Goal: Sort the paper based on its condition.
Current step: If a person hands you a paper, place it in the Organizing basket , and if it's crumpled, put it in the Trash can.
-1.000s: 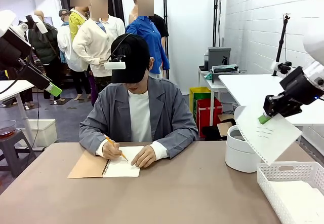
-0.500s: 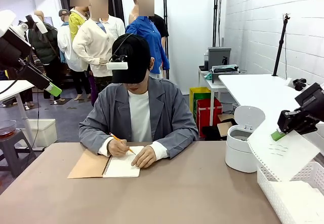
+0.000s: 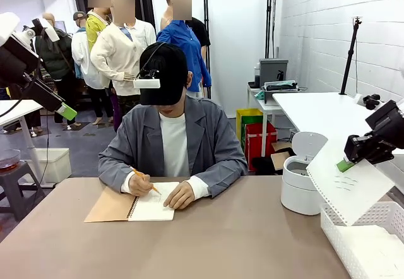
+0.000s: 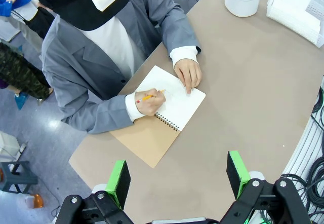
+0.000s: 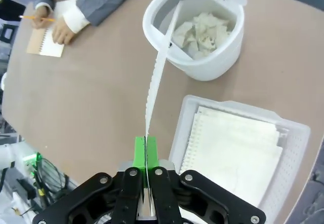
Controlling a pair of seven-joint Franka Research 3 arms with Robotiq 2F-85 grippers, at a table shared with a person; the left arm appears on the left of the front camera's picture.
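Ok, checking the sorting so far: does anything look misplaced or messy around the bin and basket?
Nothing stands out. The white bin holds only crumpled paper, the mesh basket only flat sheets, stacked slightly askew. The right gripper is shut on one smooth sheet, held tilted in the air.

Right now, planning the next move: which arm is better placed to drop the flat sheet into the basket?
Right. The right gripper is shut on the sheet, close by the basket. The left gripper is open and empty, up off to the side of the notebook.
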